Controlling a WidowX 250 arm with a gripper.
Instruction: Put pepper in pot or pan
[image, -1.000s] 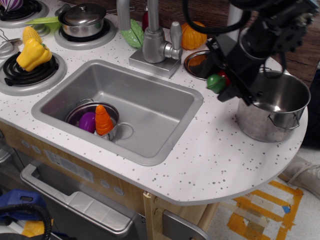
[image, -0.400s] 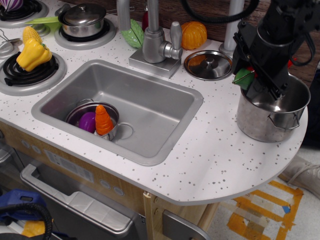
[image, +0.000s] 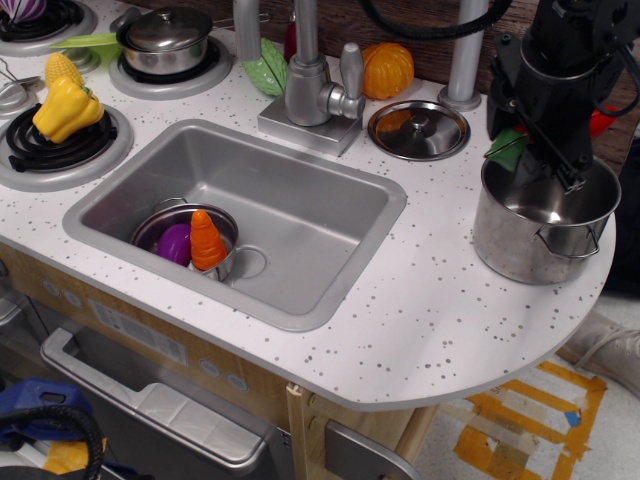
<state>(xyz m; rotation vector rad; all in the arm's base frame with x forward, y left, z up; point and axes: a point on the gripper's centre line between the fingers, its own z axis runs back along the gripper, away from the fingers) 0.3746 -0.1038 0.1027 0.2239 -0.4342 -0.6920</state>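
Observation:
The large shiny steel pot (image: 512, 245) stands at the right end of the counter, with a wire loop handle on its front. My black gripper (image: 550, 145) hangs just above the pot's rim, over its back left part. It is shut on the red pepper: the green stem end (image: 505, 145) sticks out to the left over the rim, and a red bit (image: 601, 122) shows to the right of the gripper. The middle of the pepper is hidden by the fingers.
A sink (image: 300, 190) holds a small pot with a purple inside (image: 165, 222), a carrot (image: 206, 240) and a purple piece. A loose lid (image: 418, 130), faucet (image: 312, 90) and orange pumpkin (image: 388, 70) lie left of the pot. Yellow bell pepper (image: 65, 108) and lidded pot (image: 165, 40) sit on the burners.
My gripper has carried the pepper to the right, from left of the pot, beside the loose lid, to above the pot's rim. The pot has not moved.

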